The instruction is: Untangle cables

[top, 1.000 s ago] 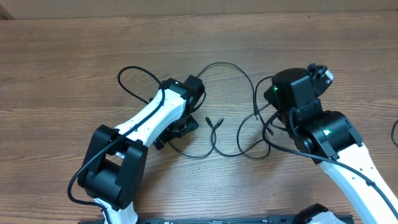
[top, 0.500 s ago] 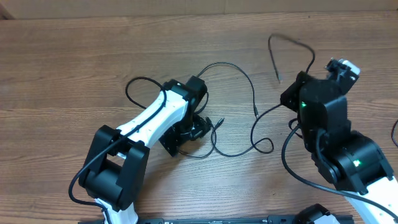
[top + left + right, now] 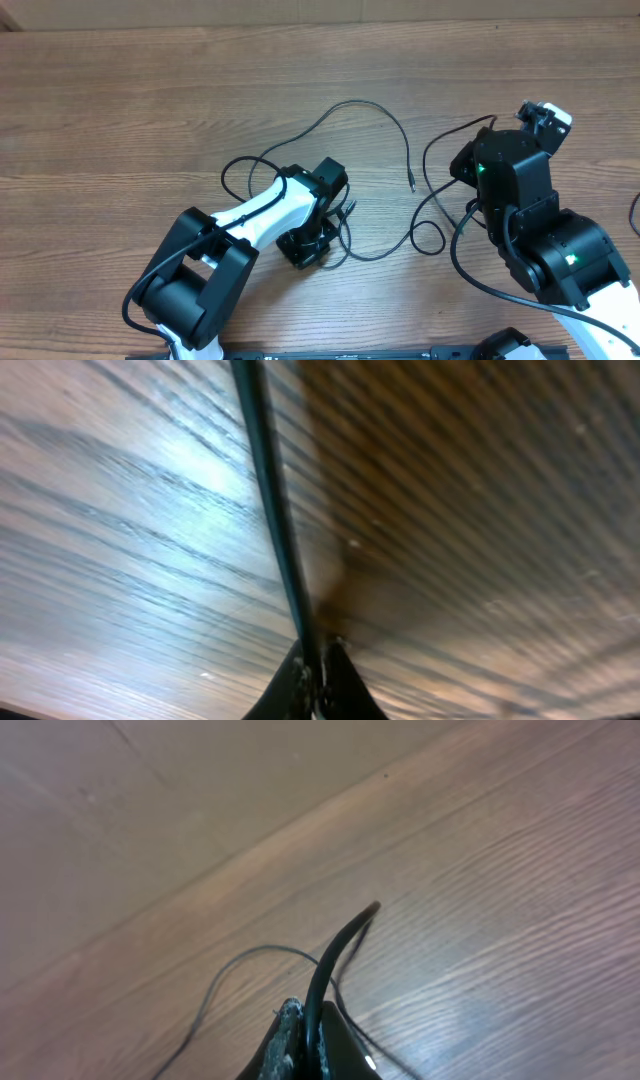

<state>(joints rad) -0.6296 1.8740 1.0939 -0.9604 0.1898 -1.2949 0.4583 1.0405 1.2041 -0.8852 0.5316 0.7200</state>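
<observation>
Step in hand: by my reading, drawing the two thin black rubber-sheathed cables (image 3: 362, 103) apart, one arm to each.
Left gripper (image 3: 316, 666): clenched on a black strand of cable (image 3: 272, 510), which leaves the tips in a straight, taut line over the wood.
Right gripper (image 3: 308, 1022): clenched on a second black strand (image 3: 335, 955), which springs up from the tips in a stiff curve.
Where the cables lie: mid-desk between the arms, well clear of the far edge and both far corners. One arcs toward the far edge and ends in a small silvery-tipped plug (image 3: 411, 186). The other sags in slack bends toward the near edge.
Crossing: close under the left arm's black wrist and hidden, so I cannot tell how the cables cross there.
How to do it well: draw the grippers toward opposite side edges, slowly and low over the desk. If a slack bend tightens toward a knot, lift one strand over the other rather than hauling.
Risk: a thin cord may slip through the tips, or the free plug may whip.
Cable material: slim, round, smooth and springy. It holds its curves and slides easily.
Desk: brown wood-grain tabletop (image 3: 120, 90), flat, matte with soft glare, offering the cord little grip.
</observation>
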